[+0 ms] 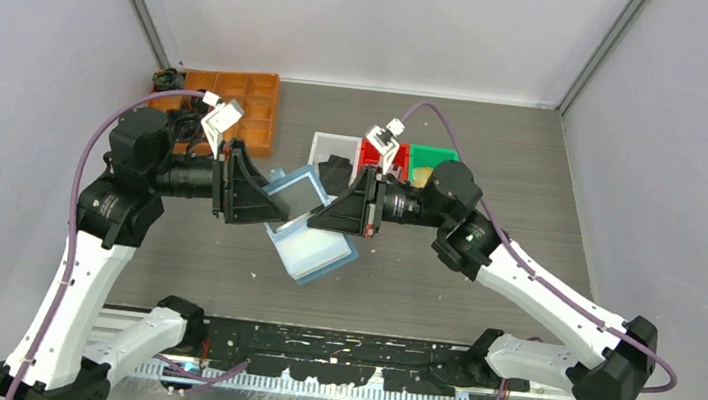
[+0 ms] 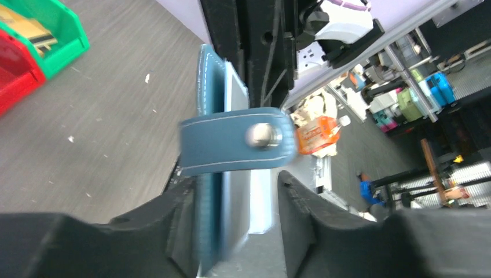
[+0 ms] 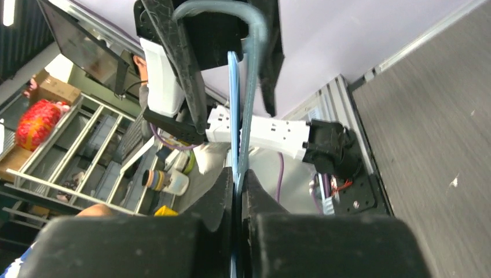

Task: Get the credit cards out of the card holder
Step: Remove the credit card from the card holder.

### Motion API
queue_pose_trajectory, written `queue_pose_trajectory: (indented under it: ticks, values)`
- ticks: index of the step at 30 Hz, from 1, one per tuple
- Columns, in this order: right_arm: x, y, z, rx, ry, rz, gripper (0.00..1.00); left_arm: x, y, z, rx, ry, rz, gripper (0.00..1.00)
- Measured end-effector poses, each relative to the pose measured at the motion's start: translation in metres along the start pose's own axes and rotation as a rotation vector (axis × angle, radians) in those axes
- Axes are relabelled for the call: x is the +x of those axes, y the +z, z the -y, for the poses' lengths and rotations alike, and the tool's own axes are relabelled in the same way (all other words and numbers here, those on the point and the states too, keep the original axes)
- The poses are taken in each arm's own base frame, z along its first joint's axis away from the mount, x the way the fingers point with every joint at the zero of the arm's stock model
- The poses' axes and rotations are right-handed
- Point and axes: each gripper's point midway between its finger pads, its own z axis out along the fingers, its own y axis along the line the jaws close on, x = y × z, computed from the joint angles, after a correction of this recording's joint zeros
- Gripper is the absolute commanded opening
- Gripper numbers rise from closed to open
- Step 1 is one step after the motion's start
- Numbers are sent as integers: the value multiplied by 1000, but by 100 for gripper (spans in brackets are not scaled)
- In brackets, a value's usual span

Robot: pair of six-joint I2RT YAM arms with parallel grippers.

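Jaws, left: the left gripper (image 2: 234,182) stands open around the card holder (image 2: 211,92). I see one finger (image 2: 173,226) against the teal cover, and the other finger (image 2: 298,223) just clear of the pale side.
Jaws, right: the right gripper (image 3: 236,174) is pinched closed on a thin blue leaf of the holder, which runs edge-on between its fingers.
Card holder: it is held up off the table (image 1: 512,188), in the middle of the scene between the two grippers. From the top camera I see it spread open, with one leaf toward the left gripper (image 1: 279,207) and the other hanging nearer, below the right gripper (image 1: 320,214).
Strap: the teal strap (image 2: 231,145) with its metal snap (image 2: 262,136) lies across the holder's edge in my left wrist view.
Pale panel: a pale panel (image 2: 237,98) sits just inside the teal cover; I cannot tell whether it is a card or a pocket.
Bins: the white bin (image 1: 328,144), red bin (image 1: 371,154) and green bin (image 1: 432,156) stand side by side just beyond the grippers.
Tray: an orange compartment tray (image 1: 252,108) lies at the far left.
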Motion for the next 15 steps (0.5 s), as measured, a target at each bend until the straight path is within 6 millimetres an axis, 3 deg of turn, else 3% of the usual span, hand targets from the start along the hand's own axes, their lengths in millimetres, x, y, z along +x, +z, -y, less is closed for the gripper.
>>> queue_pose_trajectory:
  ticks: [4,8,15]
  values:
    - [-7,1,-11,72,-46,-93,1,4,1,-3,3,-2,-11,61]
    - [-13,-4,-26,109,-129,-178,1,10,0,-6,7,7,-32,56]
    - [15,-15,2,206,-109,-365,1,16,0,-9,7,14,-54,55]
